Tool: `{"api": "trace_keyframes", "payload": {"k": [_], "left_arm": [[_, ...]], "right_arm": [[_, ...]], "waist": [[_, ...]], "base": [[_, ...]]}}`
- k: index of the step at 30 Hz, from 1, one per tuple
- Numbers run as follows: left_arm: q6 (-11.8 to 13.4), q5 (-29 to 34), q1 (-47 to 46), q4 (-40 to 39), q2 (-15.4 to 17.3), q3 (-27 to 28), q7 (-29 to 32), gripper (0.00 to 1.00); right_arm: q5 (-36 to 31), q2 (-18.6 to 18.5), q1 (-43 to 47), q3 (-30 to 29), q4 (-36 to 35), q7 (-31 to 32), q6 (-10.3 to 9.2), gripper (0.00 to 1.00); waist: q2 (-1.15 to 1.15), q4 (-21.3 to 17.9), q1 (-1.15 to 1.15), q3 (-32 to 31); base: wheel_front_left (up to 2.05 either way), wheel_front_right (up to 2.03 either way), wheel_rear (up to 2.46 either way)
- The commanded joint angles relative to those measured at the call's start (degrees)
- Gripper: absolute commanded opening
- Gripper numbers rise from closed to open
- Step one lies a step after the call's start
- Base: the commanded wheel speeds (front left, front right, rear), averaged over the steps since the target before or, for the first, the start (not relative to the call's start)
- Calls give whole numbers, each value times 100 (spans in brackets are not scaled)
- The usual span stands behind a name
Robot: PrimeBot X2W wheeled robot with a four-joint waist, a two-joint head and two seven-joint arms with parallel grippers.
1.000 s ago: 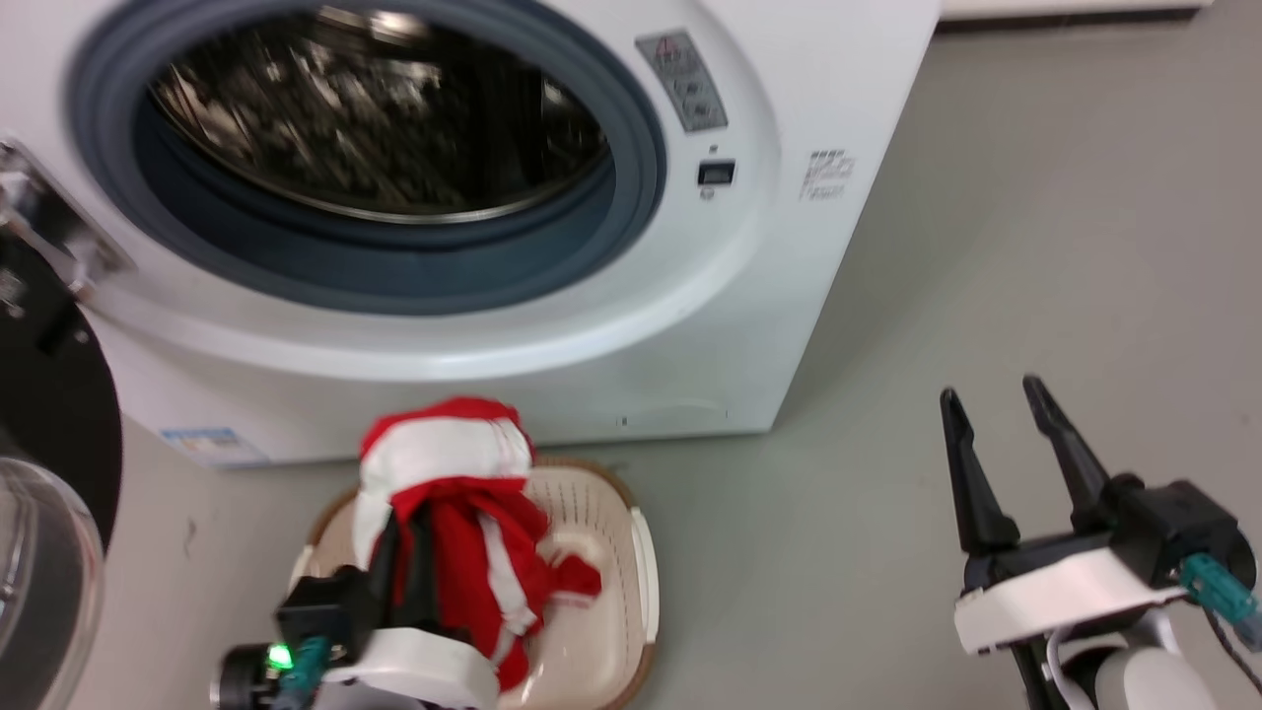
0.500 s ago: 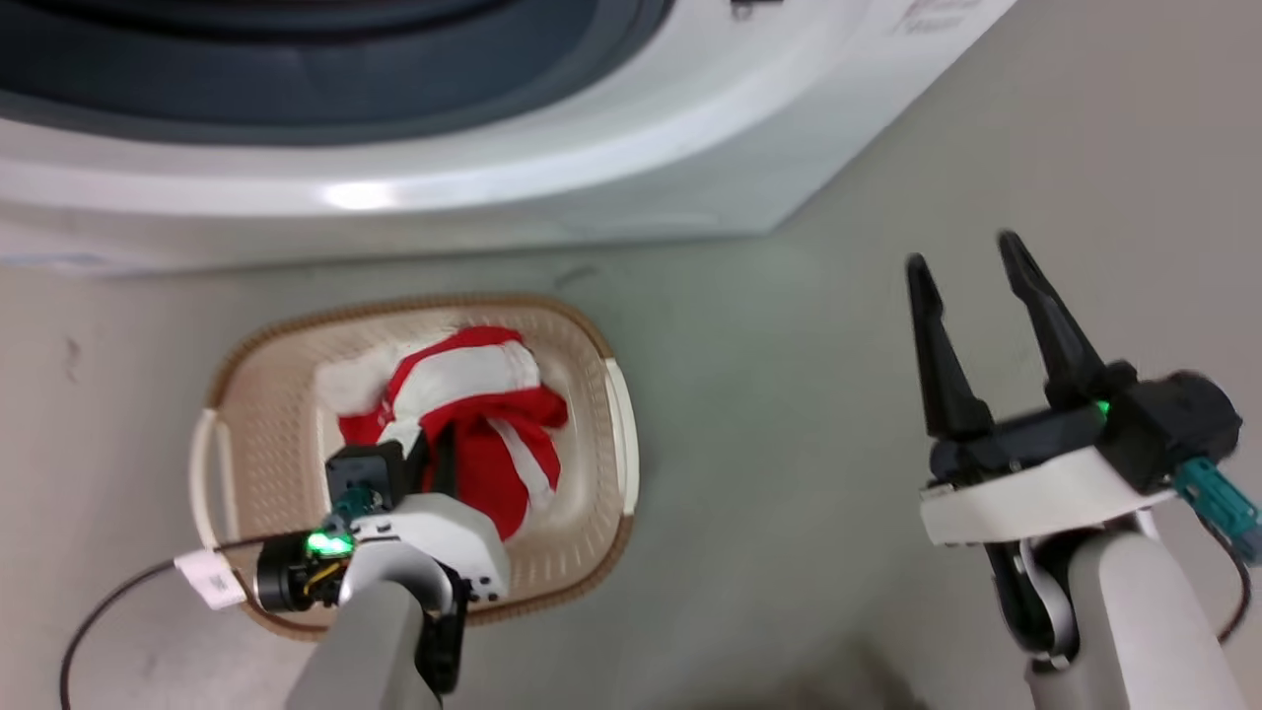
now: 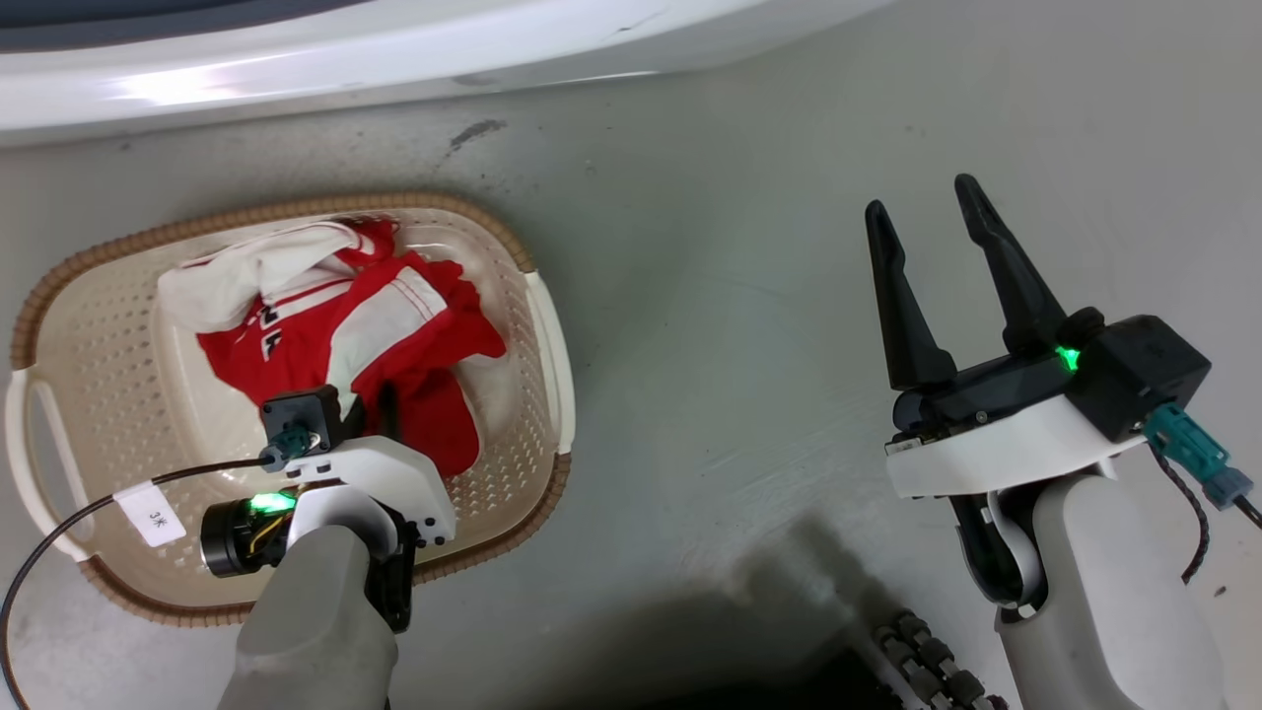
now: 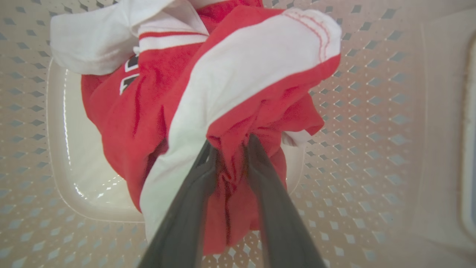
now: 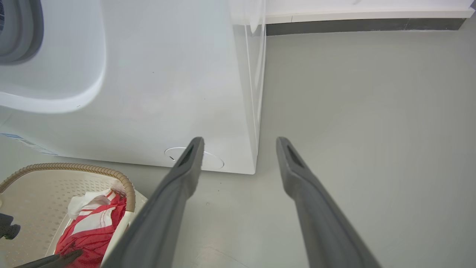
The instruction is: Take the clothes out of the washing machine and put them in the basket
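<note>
The cream basket (image 3: 296, 204) with a brown rim stands on the floor in front of the white washing machine (image 3: 394, 49). Red and white clothes (image 3: 335, 316) lie bunched inside it. My left gripper (image 3: 380, 404) reaches down into the basket, shut on a fold of the red fabric. In the left wrist view its fingers (image 4: 230, 143) pinch the clothes (image 4: 223, 74) just above the basket's perforated wall (image 4: 372, 111). My right gripper (image 3: 919, 202) hangs open and empty over bare floor to the right. The right wrist view shows that gripper (image 5: 240, 141), the washing machine (image 5: 167, 93), the basket (image 5: 74, 166) and the clothes (image 5: 93, 227).
A black cable with a white tag (image 3: 148, 513) runs from my left wrist across the basket's near rim. Grey floor (image 3: 710, 296) spreads between basket and right arm. A dark ribbed part (image 3: 917, 651) sits at the bottom edge. A dark skirting strip (image 5: 353, 26) runs along the far wall.
The head camera has tilted down, so the drum has left the view. My left gripper has lowered the red and white clothes into the basket, still gripping them. The right gripper stays open.
</note>
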Motion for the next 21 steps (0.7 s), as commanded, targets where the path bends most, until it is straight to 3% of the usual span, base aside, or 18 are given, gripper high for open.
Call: {"api": "trace_keyframes", "payload": {"k": [1,4,11,21], "left_arm": [[-28,27,-51,55,44,44,-13,100],[-37,58,-32,47,47,139,-13,100],[-190,214,620,-422,-46,298,-14,100],[-330,500,1633,-2019,-217,480,-14,100]], "right_arm": [[27,6,-92,-10,69,-37,-4,100],[0,6,-97,-66,196,-52,-4,100],[-232,2,374,-227,470,-60,-4,100],[-580,2,1163,-641,379,64,-4,100]], "waist": [[0,-72,-2,-16],[0,-55,-2,-248],[0,139,-2,-1606],[0,469,-2,-3368]], "base": [[0,0,0],[0,0,0],[0,0,0],[0,0,0]]}}
